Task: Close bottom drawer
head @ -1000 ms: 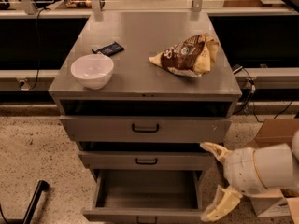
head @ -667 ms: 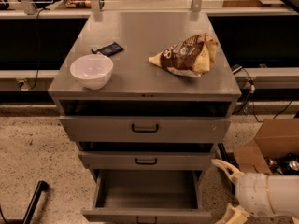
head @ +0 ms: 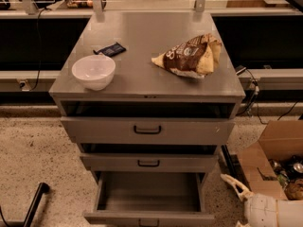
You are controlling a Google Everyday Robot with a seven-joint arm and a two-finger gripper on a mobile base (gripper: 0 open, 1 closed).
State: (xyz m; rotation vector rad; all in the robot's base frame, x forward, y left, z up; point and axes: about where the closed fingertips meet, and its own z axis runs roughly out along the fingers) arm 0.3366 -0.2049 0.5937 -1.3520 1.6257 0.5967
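The bottom drawer (head: 150,196) sits at 6 o'clock in the view. It is pulled well out of the cabinet (head: 227,92), and its plain grey box is bare inside. Its front panel runs along the lower edge of the picture, with only the top of the small dark handle (head: 148,222) showing.

The panel's long axis runs from 9 to 3 o'clock. The drawer slides across that line, so closing it means travel toward 12 o'clock.

The gripper (head: 255,207) is low at about 4 o'clock in the view, just off the drawer's right front corner and apart from it. The drawer therefore lies at roughly 9 o'clock from the gripper. Much of the gripper is cut off by the frame edge, but it is open.

As I judge it, the gripper is beside the drawer, not in front of it. It would need to come round toward 6 o'clock of the panel before a push toward 12 could take effect.

Above are the middle drawer (head: 148,163) and the top drawer (head: 147,130), which possibly stand a little out, though the shadow makes that uncertain. On the cabinet top, a white bowl (head: 93,71) is at 9 o'clock, a dark packet (head: 110,49) is at 10, and a crumpled snack bag (head: 188,56) is at 2. An open cardboard box (head: 279,145) stands on the floor at 12 o'clock from the gripper.
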